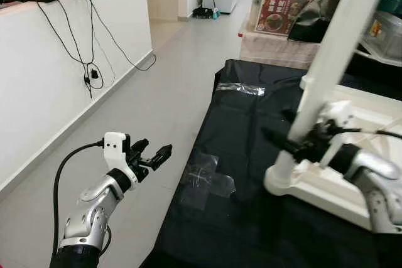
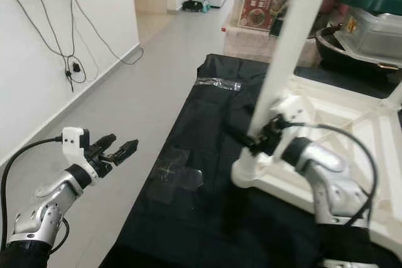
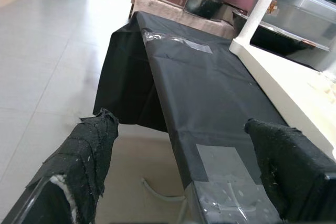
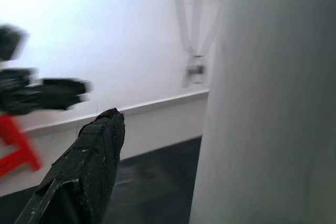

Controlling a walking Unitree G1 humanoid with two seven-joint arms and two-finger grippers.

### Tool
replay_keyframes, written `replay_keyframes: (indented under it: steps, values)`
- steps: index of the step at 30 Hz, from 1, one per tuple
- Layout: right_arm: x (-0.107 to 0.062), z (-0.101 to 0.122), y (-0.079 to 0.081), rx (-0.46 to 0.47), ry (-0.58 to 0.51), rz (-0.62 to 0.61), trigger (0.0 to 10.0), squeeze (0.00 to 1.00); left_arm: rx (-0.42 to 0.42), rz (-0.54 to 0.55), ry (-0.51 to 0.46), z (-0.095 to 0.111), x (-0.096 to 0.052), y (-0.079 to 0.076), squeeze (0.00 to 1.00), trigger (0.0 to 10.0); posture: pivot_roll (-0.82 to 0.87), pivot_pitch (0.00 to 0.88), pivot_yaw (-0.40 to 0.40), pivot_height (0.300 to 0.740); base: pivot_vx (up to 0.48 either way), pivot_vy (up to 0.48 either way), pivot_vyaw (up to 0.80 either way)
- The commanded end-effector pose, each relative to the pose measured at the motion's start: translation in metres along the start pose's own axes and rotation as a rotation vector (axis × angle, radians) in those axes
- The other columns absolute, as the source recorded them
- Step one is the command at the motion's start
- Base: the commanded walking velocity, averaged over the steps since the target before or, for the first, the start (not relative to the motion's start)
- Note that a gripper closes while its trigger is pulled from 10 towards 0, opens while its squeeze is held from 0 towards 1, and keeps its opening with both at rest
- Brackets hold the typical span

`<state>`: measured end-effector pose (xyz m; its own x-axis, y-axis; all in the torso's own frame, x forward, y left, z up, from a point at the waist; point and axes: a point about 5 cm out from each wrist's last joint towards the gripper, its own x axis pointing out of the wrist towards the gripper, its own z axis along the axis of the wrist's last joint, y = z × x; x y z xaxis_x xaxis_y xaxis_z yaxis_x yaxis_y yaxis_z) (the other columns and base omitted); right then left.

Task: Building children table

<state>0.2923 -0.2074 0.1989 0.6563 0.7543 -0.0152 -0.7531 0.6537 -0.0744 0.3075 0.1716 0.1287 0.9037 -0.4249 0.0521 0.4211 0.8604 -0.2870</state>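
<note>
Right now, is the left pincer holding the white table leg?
No, the left pincer hovers open over the floor, apart from the white table leg, which the right pincer is next to.

Silver arms, black cables, black-fingered left pincer [image 1: 154, 157].

A red printed label [image 1: 276, 14] on a clear storage box [image 1: 295, 1] shows a food picture; its lettering is too small to read
</note>
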Motion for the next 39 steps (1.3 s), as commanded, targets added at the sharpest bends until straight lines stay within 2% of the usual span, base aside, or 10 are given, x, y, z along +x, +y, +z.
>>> replay_keyframes:
  steps: [1,10,14,18,20,28,29,33,34,39]
  values:
    - [0.019,-0.021,0.03,0.064,0.042,0.168,3.2,0.0,-0.004,0.012,0.014,-0.002,-0.003,0.004,0.0,10.0,-0.07,0.0,-0.045,0.74,0.0,0.0,0.0]
    - [0.014,-0.072,-0.024,0.166,0.284,-0.801,0.0,0.0,-0.003,0.011,0.018,-0.002,-0.004,0.005,0.0,10.0,-0.08,0.0,-0.04,0.74,0.0,0.0,0.0]
    - [-0.069,-0.099,-0.01,0.289,0.429,-1.504,0.0,0.0,-0.003,0.011,0.014,-0.002,-0.004,0.005,0.0,10.0,-0.1,0.0,-0.03,0.74,0.0,0.0,0.0]
    - [-0.064,-0.089,0.001,0.257,0.405,-1.459,1.5,0.0,-0.003,0.01,0.014,-0.002,-0.004,0.006,0.0,10.0,-0.11,0.0,-0.028,0.74,0.0,0.0,0.0]
    - [-0.053,-0.077,0.009,0.267,0.333,-1.372,10.0,0.0,-0.003,0.006,0.015,-0.002,-0.004,0.006,0.0,10.0,-0.12,0.0,-0.028,0.74,0.0,0.0,0.0]
    - [-0.011,-0.023,0.007,0.209,-0.015,-1.042,10.0,0.0,-0.003,0.006,0.01,-0.002,-0.002,0.005,0.0,10.0,-0.11,0.0,-0.035,0.74,0.0,0.0,0.0]
    - [-0.011,-0.012,-0.001,0.178,-0.078,-1.017,10.0,1.0,-0.003,0.007,0.009,-0.002,-0.002,0.005,0.0,10.0,-0.11,0.0,-0.037,0.74,0.0,0.0,0.0]
    - [-0.015,-0.001,-0.016,0.154,-0.117,-1.027,10.0,1.0,-0.003,0.008,0.007,-0.002,-0.002,0.005,0.0,10.0,-0.1,0.0,-0.048,0.74,0.0,0.0,0.0]
    - [-0.019,0.013,-0.03,0.143,-0.146,-1.017,10.0,0.0,-0.002,0.01,0.005,-0.002,-0.002,0.005,0.0,10.0,-0.1,0.0,-0.051,0.74,0.0,0.0,0.0]
    - [-0.017,0.044,-0.036,0.107,-0.218,-0.754,10.0,0.0,-0.003,0.012,0.001,-0.002,-0.002,0.004,0.0,10.0,-0.09,0.0,-0.054,0.74,0.0,0.0,0.0]
